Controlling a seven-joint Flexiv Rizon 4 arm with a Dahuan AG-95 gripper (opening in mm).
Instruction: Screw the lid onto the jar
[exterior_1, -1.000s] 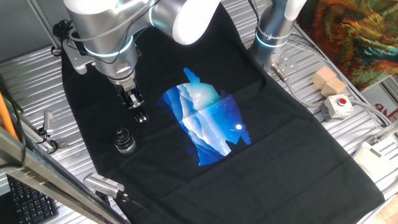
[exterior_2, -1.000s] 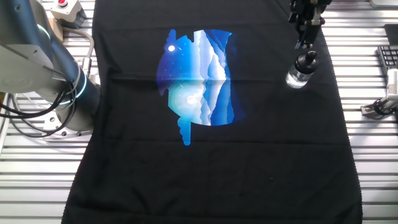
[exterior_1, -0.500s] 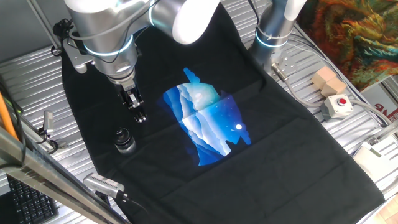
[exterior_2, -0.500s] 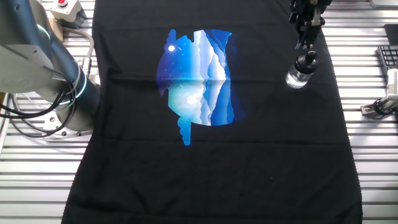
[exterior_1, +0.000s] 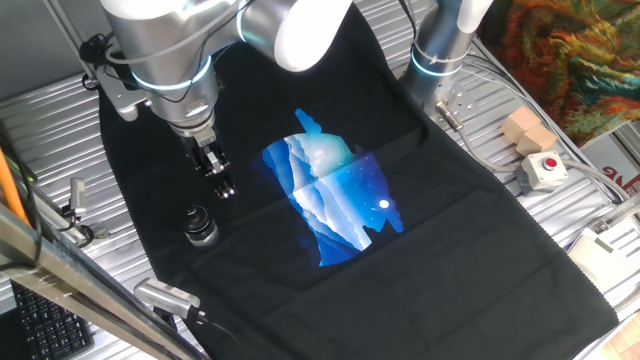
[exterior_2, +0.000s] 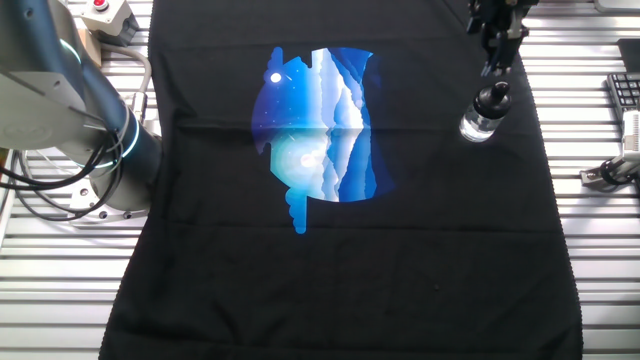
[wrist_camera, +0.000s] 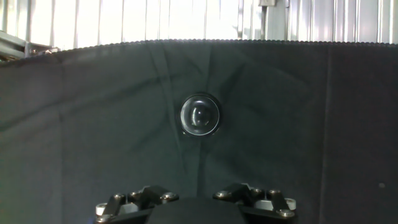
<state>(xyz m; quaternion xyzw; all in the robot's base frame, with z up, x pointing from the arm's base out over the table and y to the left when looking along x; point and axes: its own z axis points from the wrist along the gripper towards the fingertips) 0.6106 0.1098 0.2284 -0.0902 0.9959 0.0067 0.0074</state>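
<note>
Already the lid (exterior_2: 493, 97) is seen seated on the jar (exterior_2: 478, 122), which stands upright on the black cloth (exterior_2: 420, 250) near its edge, apart from the blue print (exterior_2: 318, 125). The gripper (exterior_1: 222, 185) is held above and just beside the jar, touching nothing; it has been moved slightly sideways from where it hung a second ago, while the jar and lid have not been shifted. Nothing is carried between the fingers, and they are parted, though only the base of the hand is caught in the hand view. From that view the lid (wrist_camera: 199, 115) is framed straight ahead and square on the jar's mouth. The gripper's position clear of the jar is no sign that the screwing is done or nearly so; how tightly the lid has been turned cannot be judged from these pictures.
</note>
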